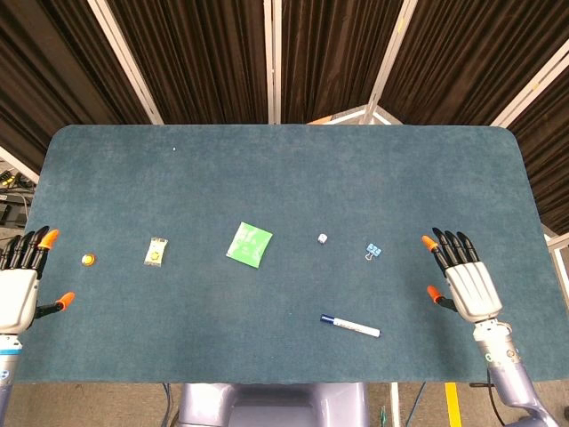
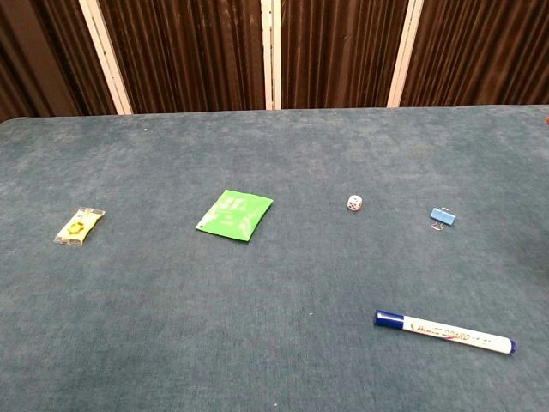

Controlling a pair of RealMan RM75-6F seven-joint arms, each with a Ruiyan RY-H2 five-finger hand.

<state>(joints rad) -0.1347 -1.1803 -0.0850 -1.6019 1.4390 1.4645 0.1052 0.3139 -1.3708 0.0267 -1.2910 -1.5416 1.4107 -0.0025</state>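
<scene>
My left hand [image 1: 21, 285] hovers flat at the table's left edge, fingers apart, holding nothing; a small yellow round piece [image 1: 87, 259] lies just right of it. At the right side my right hand [image 1: 466, 283] is spread the same way and holds nothing, with a blue binder clip [image 1: 373, 253] [image 2: 442, 216] to its left. A white marker with a blue cap [image 1: 350, 326] [image 2: 443, 332] lies near the front edge. A green packet [image 1: 249, 244] [image 2: 234, 215], a white die [image 1: 323, 238] [image 2: 355, 202] and a small yellow sachet [image 1: 156, 252] [image 2: 79, 226] lie mid-table. Neither hand shows in the chest view.
The table [image 1: 284, 169] is covered in dark teal felt with rounded far corners. Dark curtains with white frames [image 1: 276, 53] stand behind it. A yellow floor line [image 1: 452, 405] shows below the front edge at right.
</scene>
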